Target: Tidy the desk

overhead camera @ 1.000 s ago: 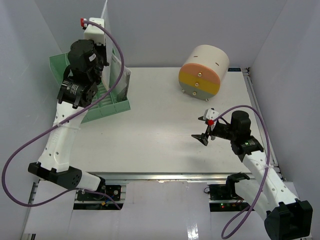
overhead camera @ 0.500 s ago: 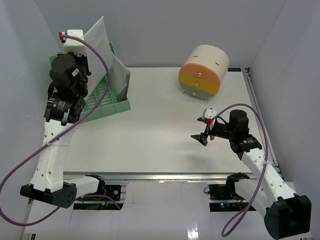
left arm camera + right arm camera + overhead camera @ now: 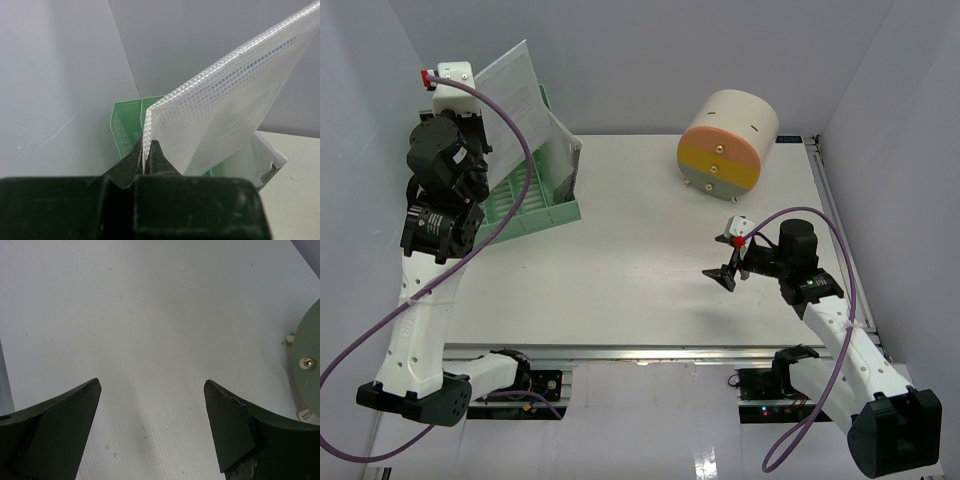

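White mesh document pouch (image 3: 215,115) is pinched at its corner between your left gripper's (image 3: 146,157) jaws, held tilted above the green file rack (image 3: 540,212) at the desk's (image 3: 620,290) far left corner. Your right gripper (image 3: 152,384) hovers with jaws spread wide over the desk's right half, near the round pastel drawer unit (image 3: 725,140) at the far edge.

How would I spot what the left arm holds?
On the white desk, find the green file rack at the far left corner. Above it the left end effector pinches a flat white mesh pouch. Unlike the packet standing in the rack, it is held up at a tilt.
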